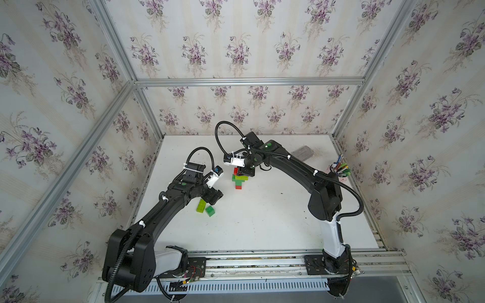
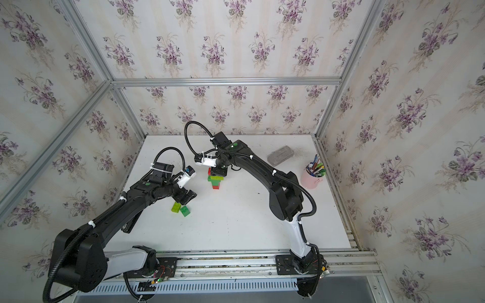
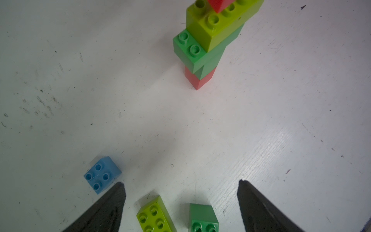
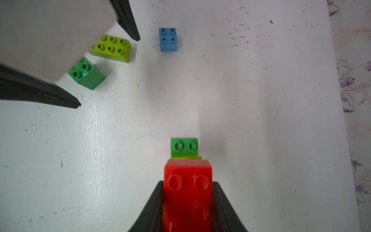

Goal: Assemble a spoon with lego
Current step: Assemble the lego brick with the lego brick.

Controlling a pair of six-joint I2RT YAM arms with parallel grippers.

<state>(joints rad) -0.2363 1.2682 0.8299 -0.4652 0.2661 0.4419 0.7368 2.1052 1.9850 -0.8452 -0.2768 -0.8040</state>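
Start at the near part of the surface (image 1: 262, 223): find the left tool (image 3: 180, 183) spread wide, holding nothing, poised well above the loose lime brick (image 3: 155, 216) and the loose dark green brick (image 3: 203, 218), side by side with a small gap. Expect trouble here from a descent straddling both: two bricks pinched at once, or one nudged askew by a fingertip (image 3: 118, 192). Treat the blue brick (image 3: 102, 174), just beside that fingertip, as liable to a knock during the same descent. Do not look for the blue brick in the top views; masked there, probably by the left arm (image 1: 168, 207). Move on to mid-surface: locate the spoon (image 1: 239, 179), part-built, standing on end on a single red base brick (image 3: 200, 79), with the right tool (image 4: 187, 186) clamped together on the red top brick (image 4: 187, 180). Judge this the main hazard: narrow foot under a wider overhanging head, hence toppling upon release or upon any sideways pull; likewise, separation at a half-seated joint. Cannot confirm seating of the red top brick: lower layers masked in the right wrist view, upper part cropped in the left wrist view, top covered by the right tool in both top views. Farther back, note a grey block (image 2: 280, 155) and a pink cup (image 2: 311, 181) of pens (image 2: 316, 168), well apart from the work.
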